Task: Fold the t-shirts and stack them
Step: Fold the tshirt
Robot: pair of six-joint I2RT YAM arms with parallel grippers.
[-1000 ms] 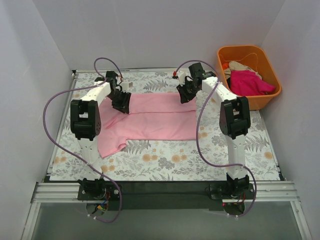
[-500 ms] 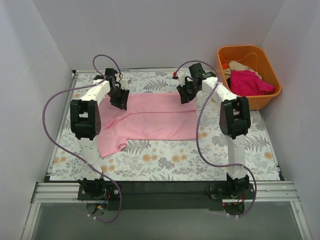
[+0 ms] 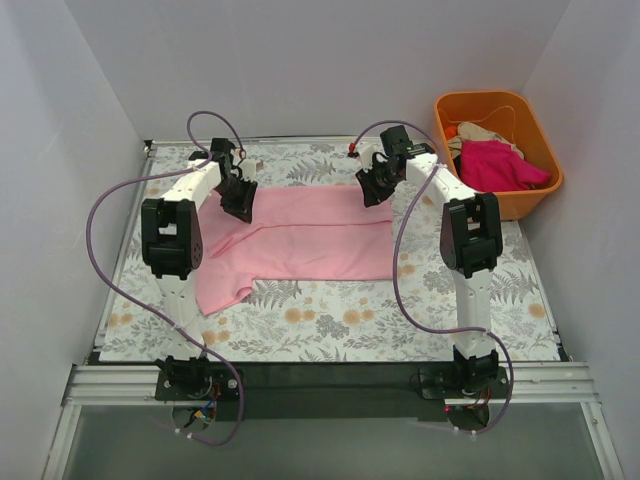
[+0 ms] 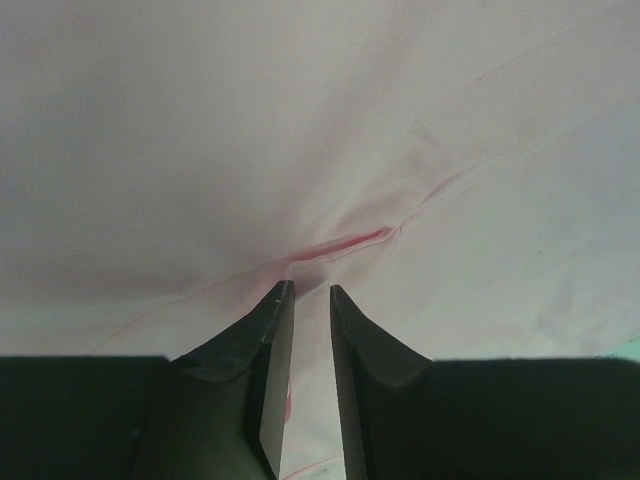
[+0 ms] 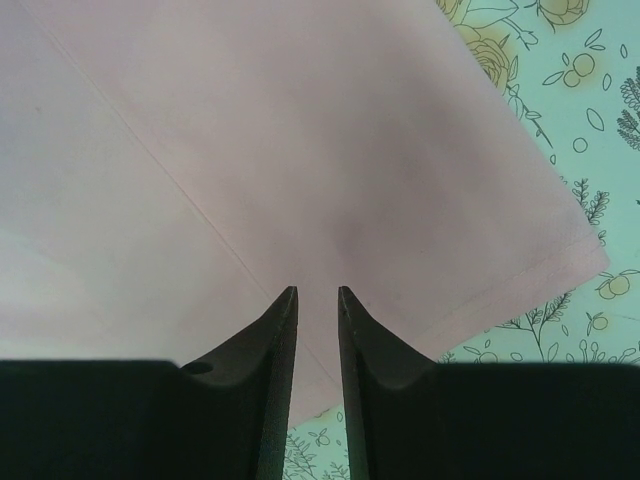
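Note:
A light pink t-shirt (image 3: pixel 310 235) lies spread on the floral tablecloth, with one sleeve trailing toward the near left. My left gripper (image 3: pixel 240 203) sits at the shirt's far left edge. In the left wrist view its jaws (image 4: pixel 308 288) are nearly closed and the pink cloth (image 4: pixel 340 150) puckers into the tips. My right gripper (image 3: pixel 372 192) sits at the shirt's far right corner. Its jaws (image 5: pixel 317 290) show the same narrow gap over the pink cloth (image 5: pixel 250 150), close to the hem. A magenta t-shirt (image 3: pixel 500 165) and a cream one (image 3: pixel 478 133) lie in the tub.
The orange plastic tub (image 3: pixel 495 100) stands at the far right, beside the table. The floral tablecloth (image 3: pixel 400 310) shows near the shirt and at the right (image 5: pixel 590 110). White walls close in the left, back and right sides.
Both grippers have stayed almost in place. The shirt's far edge lies as before. The left jaws have closed somewhat; the right jaws' state looks nearly unchanged.

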